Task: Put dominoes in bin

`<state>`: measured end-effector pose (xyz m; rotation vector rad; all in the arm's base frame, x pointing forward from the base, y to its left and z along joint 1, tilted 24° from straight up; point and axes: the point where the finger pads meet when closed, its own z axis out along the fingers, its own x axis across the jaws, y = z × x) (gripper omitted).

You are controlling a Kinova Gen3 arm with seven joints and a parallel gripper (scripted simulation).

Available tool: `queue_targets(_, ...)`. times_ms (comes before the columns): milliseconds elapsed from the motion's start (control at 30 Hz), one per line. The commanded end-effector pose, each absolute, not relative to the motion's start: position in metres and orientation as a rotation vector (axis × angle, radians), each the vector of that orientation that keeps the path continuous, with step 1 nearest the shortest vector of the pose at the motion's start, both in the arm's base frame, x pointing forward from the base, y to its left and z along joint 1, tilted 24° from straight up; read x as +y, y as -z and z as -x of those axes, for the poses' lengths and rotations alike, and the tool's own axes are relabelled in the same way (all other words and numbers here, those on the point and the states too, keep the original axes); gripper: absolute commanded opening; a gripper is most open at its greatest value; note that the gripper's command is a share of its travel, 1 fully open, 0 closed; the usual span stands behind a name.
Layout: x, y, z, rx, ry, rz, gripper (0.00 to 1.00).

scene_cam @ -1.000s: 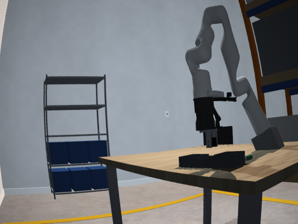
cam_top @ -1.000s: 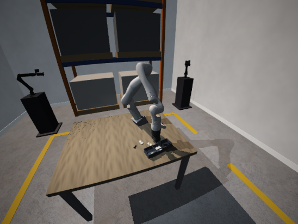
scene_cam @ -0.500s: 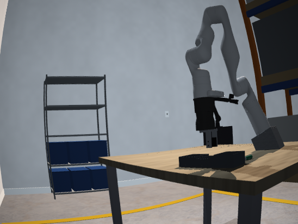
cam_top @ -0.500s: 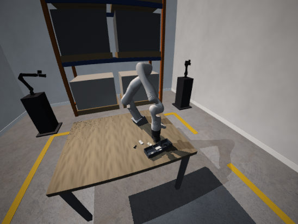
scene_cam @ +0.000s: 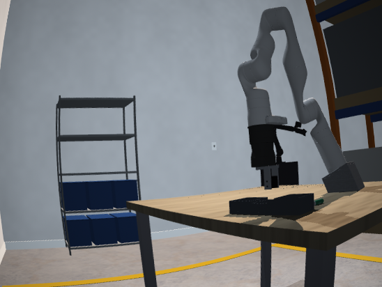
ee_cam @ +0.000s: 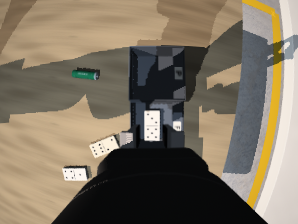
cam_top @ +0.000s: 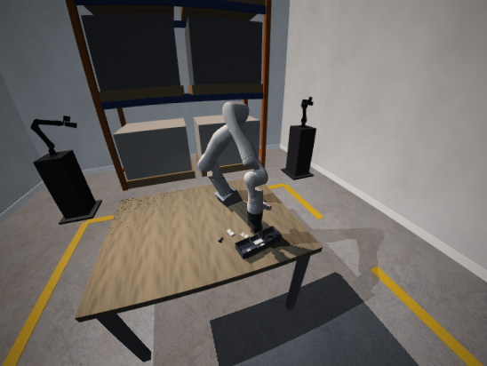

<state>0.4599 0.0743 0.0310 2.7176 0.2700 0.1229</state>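
Lying flat on the wood-grain bench [ee_cam: 40, 116] at far left of the wrist view: a white domino [ee_cam: 75, 173] with dark pips, a second domino [ee_cam: 101, 147] just right of it, angled. Resting farther up the bench, well apart from both: a small green cylinder [ee_cam: 85, 74]. Sitting inside the dark, box-shaped double bin [ee_cam: 158, 72], at its near end: a third domino [ee_cam: 152, 125], white, rectangular, pips facing up, directly below the hand. No letter readable on the bin. Hanging above the bin, clear of its rim in the exterior view: the black hand [scene_cam: 270, 181], fingers pointing straight down, standing partly open with nothing visibly between them. Rising at right: the smooth grey arm [scene_cam: 296, 70], folded over its base block.
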Motion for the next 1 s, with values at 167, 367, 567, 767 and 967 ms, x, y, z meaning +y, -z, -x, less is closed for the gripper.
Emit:
queue_targets(167,0.054,-0.038,-0.428,-0.088,-0.209,-2.745,0.79)
queue_targets(367,0.035,-0.042,-0.400,-0.364,-0.263,-2.734,0.79)
queue_targets(567,0.024,-0.043,-0.384,-0.773,-0.340,-2.667,0.79)
queue_targets(767,0.024,-0.042,-0.381,-1.178,-0.396,-2.547,0.79)
queue_targets(967,0.025,-0.042,-0.381,-1.344,-0.427,-2.481,0.79)
